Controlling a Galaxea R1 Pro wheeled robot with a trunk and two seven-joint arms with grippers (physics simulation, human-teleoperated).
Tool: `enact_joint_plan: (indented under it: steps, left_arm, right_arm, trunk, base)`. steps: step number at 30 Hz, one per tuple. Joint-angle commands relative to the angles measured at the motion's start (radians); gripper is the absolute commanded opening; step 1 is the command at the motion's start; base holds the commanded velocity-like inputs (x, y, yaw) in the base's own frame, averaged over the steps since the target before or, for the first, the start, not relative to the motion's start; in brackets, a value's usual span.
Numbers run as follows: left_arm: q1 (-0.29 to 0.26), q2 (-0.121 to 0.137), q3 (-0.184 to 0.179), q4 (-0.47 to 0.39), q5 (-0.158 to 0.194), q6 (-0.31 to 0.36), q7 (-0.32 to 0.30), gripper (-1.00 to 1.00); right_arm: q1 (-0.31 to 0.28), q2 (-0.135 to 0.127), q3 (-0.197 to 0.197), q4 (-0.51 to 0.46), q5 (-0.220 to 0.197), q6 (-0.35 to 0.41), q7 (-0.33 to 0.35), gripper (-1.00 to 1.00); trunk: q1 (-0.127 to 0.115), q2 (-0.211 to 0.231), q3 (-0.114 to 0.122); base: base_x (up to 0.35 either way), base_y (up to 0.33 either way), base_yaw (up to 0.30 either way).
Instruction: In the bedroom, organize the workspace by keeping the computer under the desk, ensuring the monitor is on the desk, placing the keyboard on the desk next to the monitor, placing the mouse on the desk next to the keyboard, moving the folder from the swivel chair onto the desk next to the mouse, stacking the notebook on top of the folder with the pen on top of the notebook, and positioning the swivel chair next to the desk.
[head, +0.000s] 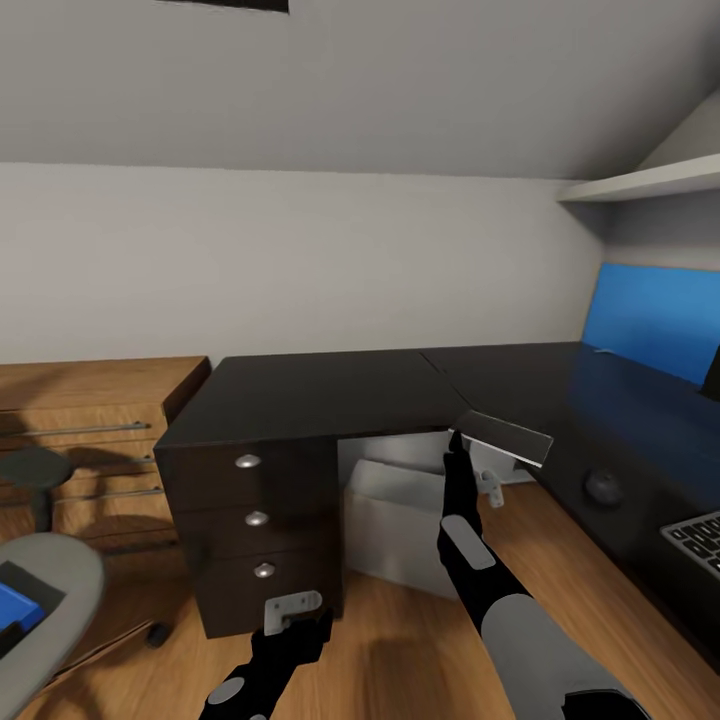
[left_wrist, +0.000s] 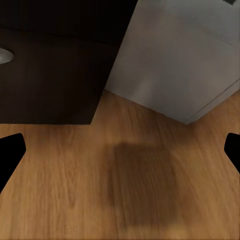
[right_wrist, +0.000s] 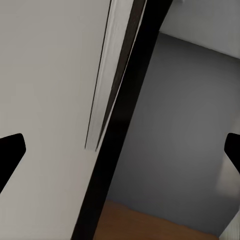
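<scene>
The dark grey notebook (head: 503, 436) lies tilted on the front edge of the black desk (head: 330, 395), partly overhanging it. My right gripper (head: 458, 447) stands open just below and beside it; in the right wrist view the notebook (right_wrist: 107, 80) shows edge-on beyond the open right gripper (right_wrist: 120, 155). The grey computer (head: 400, 520) stands under the desk. Mouse (head: 603, 487), keyboard (head: 698, 540) and a corner of the monitor (head: 712, 375) sit on the desk's right wing. The blue folder (head: 15, 606) rests on the swivel chair (head: 60, 590). My left gripper (head: 293, 612) hangs open near the floor. The pen is out of view.
The black drawer unit (head: 255, 520) with silver knobs stands in front of my left arm. A wooden shelf unit (head: 90, 420) and the swivel chair's dark armrest (head: 35, 470) are at the left. A blue wall panel (head: 655, 320) and a white shelf (head: 650, 180) are at the right.
</scene>
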Motion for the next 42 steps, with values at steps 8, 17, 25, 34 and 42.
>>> enact_joint_plan:
  steps: [8, 17, 25, 34, 42]
  left_arm:
    - [-0.001, -0.001, -0.003, 0.001, 0.011, 0.002, 0.009, 1.0]
    - [-0.001, -0.004, -0.004, 0.021, 0.01, 0.002, 0.008, 1.0]
    - [-0.001, -0.004, -0.006, 0.027, 0.008, 0.003, 0.008, 1.0]
    - [-0.001, -0.004, -0.006, 0.028, 0.007, 0.003, 0.009, 1.0]
    - [-0.001, -0.004, -0.006, 0.028, 0.008, 0.003, 0.007, 1.0]
  right_arm:
    - [-0.001, 0.0, -0.013, 0.001, -0.011, -0.001, 0.009, 1.0]
    - [-0.001, 0.0, -0.014, 0.001, -0.011, -0.001, 0.009, 1.0]
    - [-0.001, 0.0, -0.014, 0.003, -0.011, -0.001, 0.009, 1.0]
    - [-0.001, 0.0, -0.014, 0.004, -0.011, -0.001, 0.009, 1.0]
    - [-0.001, 0.0, -0.016, 0.004, -0.011, -0.001, 0.008, 1.0]
  trunk:
    - [0.0, 0.0, -0.001]
    - [0.0, 0.0, -0.001]
    - [-0.011, 0.021, 0.008]
    - [-0.038, 0.07, 0.03]
    - [-0.038, 0.07, 0.03]
  base:
    - [0.092, 0.0, 0.0]
    - [0.074, 0.0, 0.0]
    - [0.025, 0.0, 0.0]
    - [0.001, 0.0, 0.0]
    - [0.0, 0.0, 0.0]
